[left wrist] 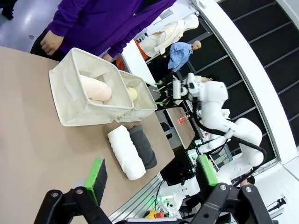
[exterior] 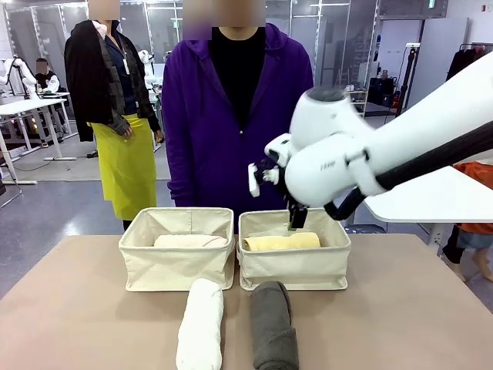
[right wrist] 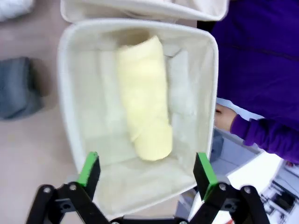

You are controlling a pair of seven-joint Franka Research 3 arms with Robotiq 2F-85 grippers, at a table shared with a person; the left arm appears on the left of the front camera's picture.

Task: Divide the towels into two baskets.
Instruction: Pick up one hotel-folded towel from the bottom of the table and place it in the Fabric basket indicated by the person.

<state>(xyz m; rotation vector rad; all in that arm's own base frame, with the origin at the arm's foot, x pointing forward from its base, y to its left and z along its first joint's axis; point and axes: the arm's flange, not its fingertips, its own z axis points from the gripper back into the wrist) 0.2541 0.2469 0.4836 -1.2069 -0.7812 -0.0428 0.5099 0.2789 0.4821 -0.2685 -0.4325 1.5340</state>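
Two cream baskets stand side by side at the table's far side. A pale peach towel (exterior: 191,240) lies in the left basket (exterior: 173,270), and a yellow towel (exterior: 281,242) lies in the right basket (exterior: 293,271). In front of them on the table lie a white towel (exterior: 200,324) and a dark grey towel (exterior: 273,330). My right gripper (exterior: 297,219) hangs open and empty just above the yellow towel (right wrist: 145,98) in its basket (right wrist: 65,93). My left gripper (left wrist: 152,172) is open and empty, well back from the white towel (left wrist: 126,151) and the grey one (left wrist: 142,145).
A person in a purple top (exterior: 231,116) stands right behind the baskets, one hand (right wrist: 224,116) close to the right basket's far wall. My right arm (exterior: 400,146) spans the table's right side. A second person in a yellow apron stands farther back.
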